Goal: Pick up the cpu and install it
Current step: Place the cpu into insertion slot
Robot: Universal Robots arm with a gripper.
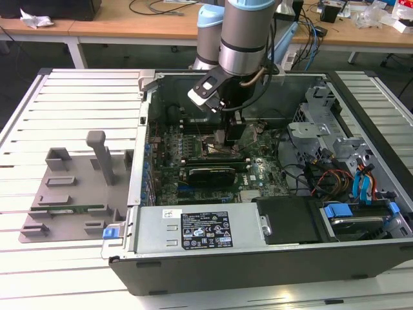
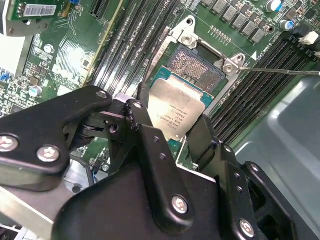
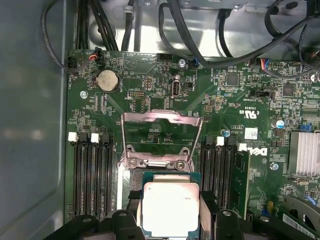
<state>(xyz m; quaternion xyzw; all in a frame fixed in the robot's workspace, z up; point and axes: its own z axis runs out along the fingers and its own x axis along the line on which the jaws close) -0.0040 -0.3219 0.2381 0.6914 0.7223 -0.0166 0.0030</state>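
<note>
Case: the big dark computer case [image 1: 258,265] lies open on a pale table [image 1: 84,97] made of slats. It fills the middle of the exterior view and the exterior view's right.
Silver box: a silver box [image 1: 193,229] with a black sticker sits inside the case, at its near wall.
Grey tray: a grey plastic tray [image 1: 71,187] lies on the table at the exterior view's left, just beside the case.
Green board: a green board [image 3: 225,100] lies flat on the floor of the case.
Gripper: the gripper [image 1: 231,132] reaches down into the case, in the upper middle of the exterior view. In both wrist views its two black fingers [image 2: 141,107] press on two sides of the cpu and pinch it.
Cpu: the cpu [image 2: 177,112] is a small silver square between the fingers, low over the green board. I cannot tell if it touches the socket.
Socket: the socket [image 2: 195,67] is open, and part of it is bare past the cpu. Its metal frame [image 3: 162,120] stands flipped up.
Slots: long black slots [image 3: 92,175] run on both sides of the socket.
Arm: the thick grey arm [image 1: 242,39] comes down from the top middle.
Desks: wooden desks [image 1: 129,19] with cables stand far behind.
</note>
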